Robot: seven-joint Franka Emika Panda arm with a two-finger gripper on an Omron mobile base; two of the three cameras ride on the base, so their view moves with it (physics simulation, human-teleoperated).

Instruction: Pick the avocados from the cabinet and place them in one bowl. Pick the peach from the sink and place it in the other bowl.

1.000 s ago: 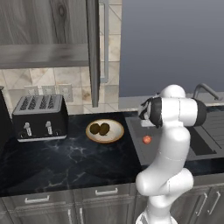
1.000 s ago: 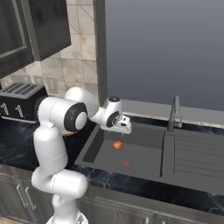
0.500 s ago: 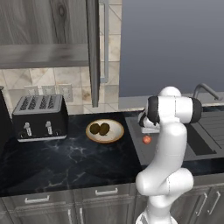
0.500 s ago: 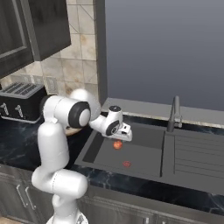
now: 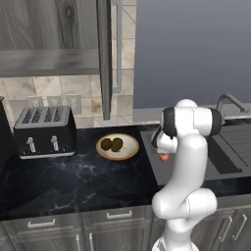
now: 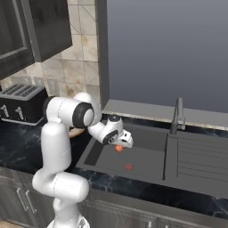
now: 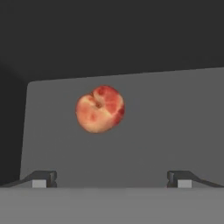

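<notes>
Hand view: the gripper (image 7: 111, 179) hangs over the sink (image 7: 175, 122), jaws wide apart and empty; the peach (image 7: 100, 109) lies on the basin floor ahead. Both avocados (image 5: 112, 144) sit in the bowl (image 5: 128, 151) on the counter, left of the sink.

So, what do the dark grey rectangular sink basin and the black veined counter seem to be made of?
The dark grey rectangular sink basin looks like matte composite or coated metal: its flat, even surface shows no glare. The black veined counter looks like polished marble or granite, judging by its pale veins and soft sheen.
</notes>
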